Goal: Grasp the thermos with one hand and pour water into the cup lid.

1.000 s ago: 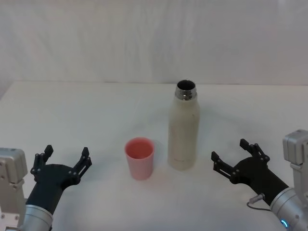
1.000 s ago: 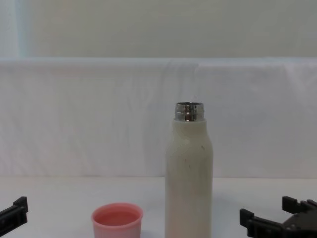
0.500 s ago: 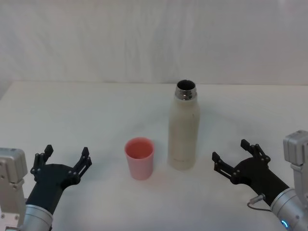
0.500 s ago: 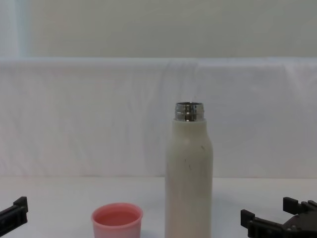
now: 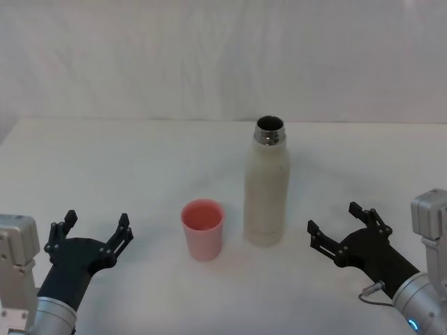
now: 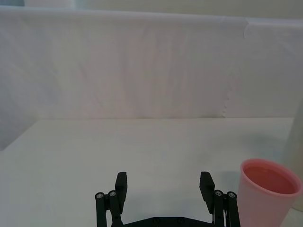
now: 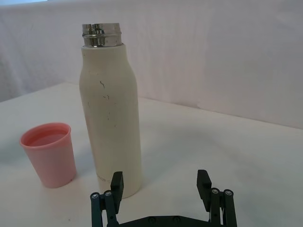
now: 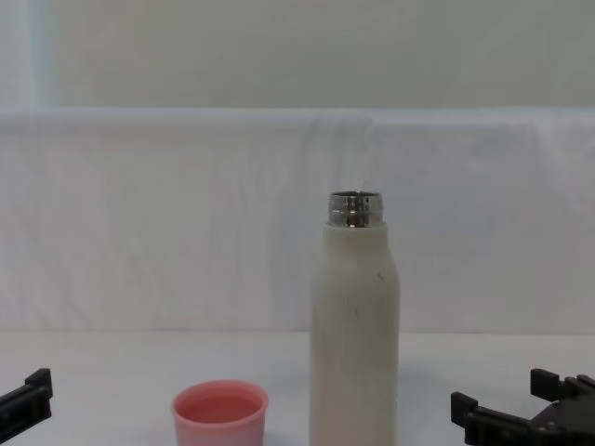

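Nearest the robot, the left gripper (image 5: pixel 96 228) hovers low over the white table (image 5: pixel 105 160) at about eight o'clock from the scene's middle, its two black fingers spread apart and holding nothing; in the left wrist view the same fingers (image 6: pixel 121 187) stand wide with bare tabletop between them. At about four o'clock the right gripper (image 5: pixel 340 223) sits at a like height, its fingers also apart and empty, pointing in toward the bottle, near it but not touching. A little farther out, just left of centre, stands the cup lid (image 5: pixel 203 229), a small pink cup, upright with its open mouth up, resting on the table. Just beside it at its three o'clock, close but with a slim gap, stands the thermos (image 5: pixel 266 188), a tall cream-white bottle, upright, its shiny steel neck uncapped and open at the top. From the chest view the thermos (image 8: pixel 354 344) rises far above the cup lid (image 8: pixel 220 415). Beyond both, at twelve o'clock, a white cloth backdrop (image 5: pixel 223 56) closes off the far edge of the table.
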You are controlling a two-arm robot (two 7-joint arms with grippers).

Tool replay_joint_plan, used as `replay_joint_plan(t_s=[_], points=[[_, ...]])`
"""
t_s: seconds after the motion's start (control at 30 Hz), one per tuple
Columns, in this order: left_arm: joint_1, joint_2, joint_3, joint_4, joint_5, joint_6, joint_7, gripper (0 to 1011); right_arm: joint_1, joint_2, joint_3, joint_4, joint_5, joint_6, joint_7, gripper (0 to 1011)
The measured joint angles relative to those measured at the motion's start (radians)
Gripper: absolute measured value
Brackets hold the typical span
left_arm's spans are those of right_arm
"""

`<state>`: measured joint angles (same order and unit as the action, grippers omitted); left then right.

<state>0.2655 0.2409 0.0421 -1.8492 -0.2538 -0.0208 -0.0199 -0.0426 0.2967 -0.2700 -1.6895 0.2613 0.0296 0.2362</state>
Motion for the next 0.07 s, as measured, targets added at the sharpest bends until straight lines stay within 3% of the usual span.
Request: replay_joint_plan(t_s=[0.07], points=[[0.000, 0.000, 0.000, 0.000, 0.000, 0.000, 0.000, 1001, 0.000, 0.000, 0.000, 0.000, 0.000, 0.000, 0.000, 1000]])
